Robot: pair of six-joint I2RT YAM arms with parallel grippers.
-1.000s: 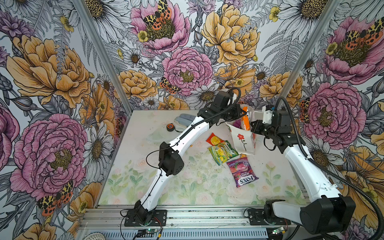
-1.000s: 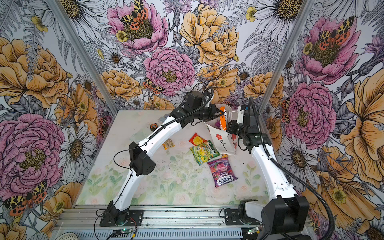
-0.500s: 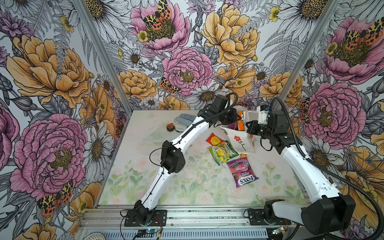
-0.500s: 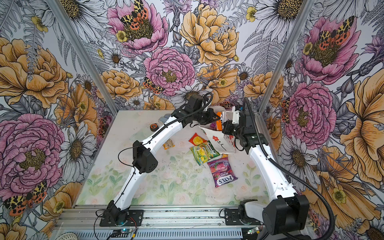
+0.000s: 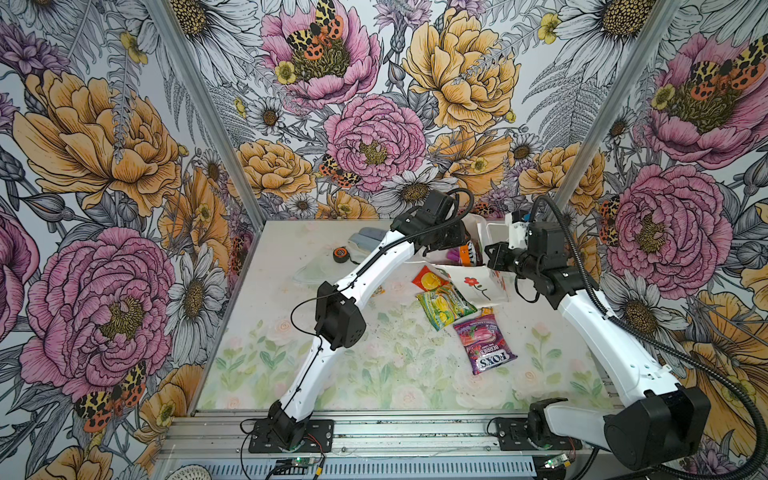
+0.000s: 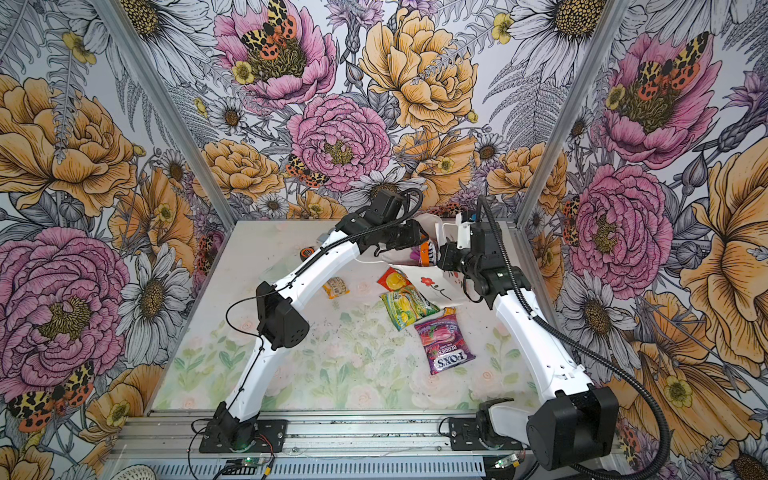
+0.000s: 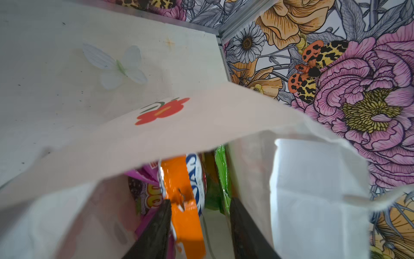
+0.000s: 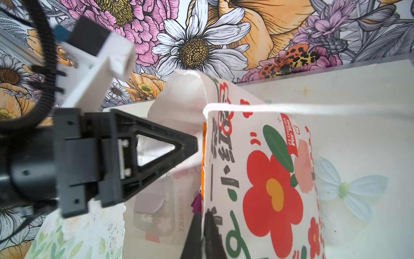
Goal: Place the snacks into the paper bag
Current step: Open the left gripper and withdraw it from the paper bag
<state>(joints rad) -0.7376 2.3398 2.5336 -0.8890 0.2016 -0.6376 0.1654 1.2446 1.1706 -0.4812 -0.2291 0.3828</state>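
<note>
Now my left gripper (image 7: 200,201) stands parted inside the paper bag (image 7: 201,125), the orange packet (image 7: 179,177) loose between its jaws; my right gripper (image 8: 202,214) pinches the flimsy rim; the Fox's Berries packet (image 5: 484,347) outside looks light, crinkly, slippery; I'd pinch its sealed edge.

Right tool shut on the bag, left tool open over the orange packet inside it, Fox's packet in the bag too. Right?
No. The Fox's packet lies on the table, outside the bag; both top views show it. Rest holds: right tool shut on the bag, left tool open over the orange packet.
</note>
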